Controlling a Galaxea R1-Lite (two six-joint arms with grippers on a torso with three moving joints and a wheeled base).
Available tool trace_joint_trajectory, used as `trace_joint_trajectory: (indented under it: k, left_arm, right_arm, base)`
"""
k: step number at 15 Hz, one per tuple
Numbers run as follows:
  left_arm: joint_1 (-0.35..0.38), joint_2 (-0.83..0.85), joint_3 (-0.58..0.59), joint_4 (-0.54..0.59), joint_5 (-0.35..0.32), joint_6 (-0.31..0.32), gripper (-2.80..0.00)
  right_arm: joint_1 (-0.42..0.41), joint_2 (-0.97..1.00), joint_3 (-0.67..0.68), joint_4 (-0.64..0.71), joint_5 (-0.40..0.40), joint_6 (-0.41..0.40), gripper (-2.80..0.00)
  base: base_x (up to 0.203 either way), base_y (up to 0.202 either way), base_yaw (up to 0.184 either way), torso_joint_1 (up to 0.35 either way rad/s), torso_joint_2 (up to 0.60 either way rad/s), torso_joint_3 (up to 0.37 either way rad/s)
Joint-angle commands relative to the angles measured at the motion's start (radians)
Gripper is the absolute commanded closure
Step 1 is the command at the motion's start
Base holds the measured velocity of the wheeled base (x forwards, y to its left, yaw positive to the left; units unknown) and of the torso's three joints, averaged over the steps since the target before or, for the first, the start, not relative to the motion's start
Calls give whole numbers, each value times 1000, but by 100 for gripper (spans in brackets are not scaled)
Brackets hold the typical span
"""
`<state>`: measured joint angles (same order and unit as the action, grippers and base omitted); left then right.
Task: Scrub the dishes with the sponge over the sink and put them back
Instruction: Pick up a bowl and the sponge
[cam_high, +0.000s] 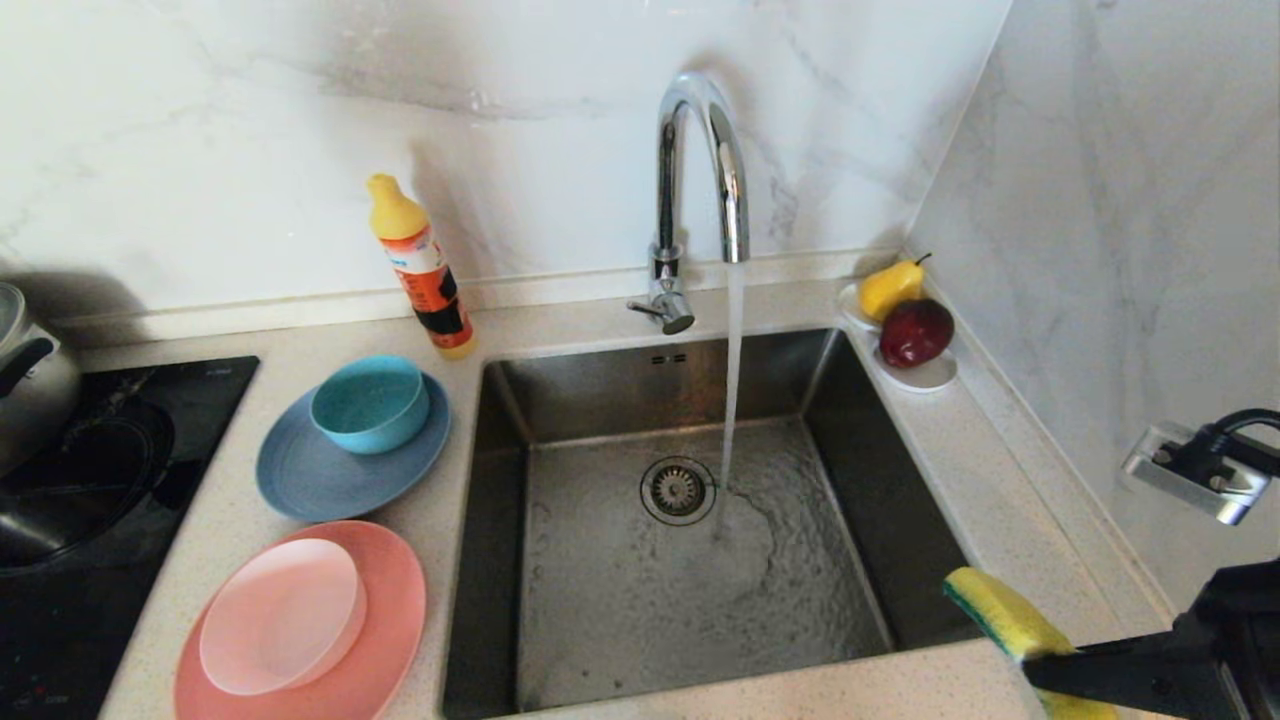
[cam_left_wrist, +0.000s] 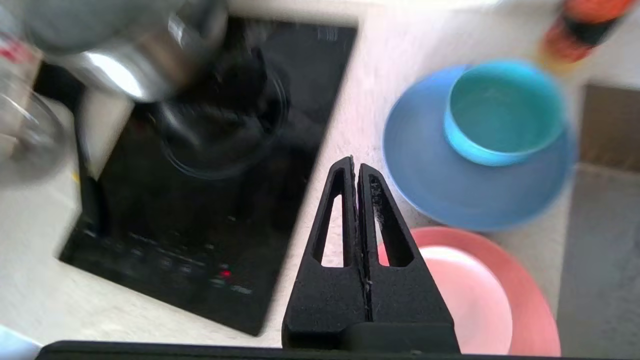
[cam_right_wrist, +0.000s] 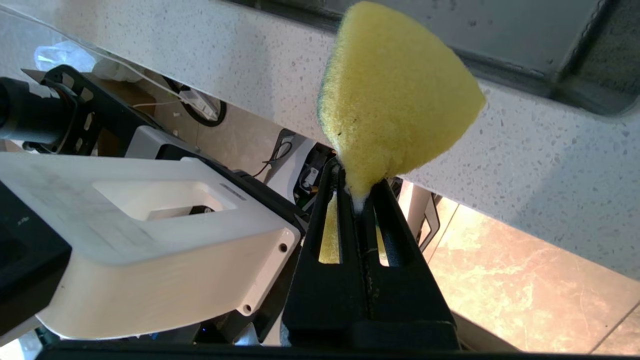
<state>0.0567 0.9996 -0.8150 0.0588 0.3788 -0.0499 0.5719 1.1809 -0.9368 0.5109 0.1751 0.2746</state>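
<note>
Nearest, the right gripper pinches the yellow sponge tight at the counter's front edge, beside the sink's near right corner. Left of the basin, the pale pink bowl lies on the salmon-pink plate; the left gripper, fingers pressed together and empty, hovers above the counter there. Beyond, the teal bowl sits on the grey-blue plate. Farther back, the faucet runs water into the sink.
</note>
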Motion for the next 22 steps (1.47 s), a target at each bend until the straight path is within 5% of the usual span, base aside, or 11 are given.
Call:
trace_joint_trajectory:
  k: [1, 4, 5, 9, 22]
  left_arm:
    - [39, 348, -151, 64, -33, -71, 0]
    - [89, 510, -279, 188, -228, -195, 0]
    - [94, 537, -283, 202, -271, -240, -280]
    - [107, 642, -311, 234, -391, -342, -280]
    - [106, 824, -446, 124, -415, -442, -280]
  right_arm:
    - [0, 19, -17, 7, 1, 3, 0]
    - [0, 17, -18, 11, 3, 3, 0]
    - [0, 9, -7, 13, 1, 3, 0]
    - [-10, 1, -11, 31, -9, 5, 0]
    - [-34, -38, 15, 40, -11, 5, 0]
  base:
    - [0, 0, 0, 0, 0, 0]
    - [0, 0, 0, 0, 0, 0]
    - [0, 0, 0, 0, 0, 0]
    - [0, 0, 0, 0, 0, 0]
    - [0, 0, 0, 0, 0, 0]
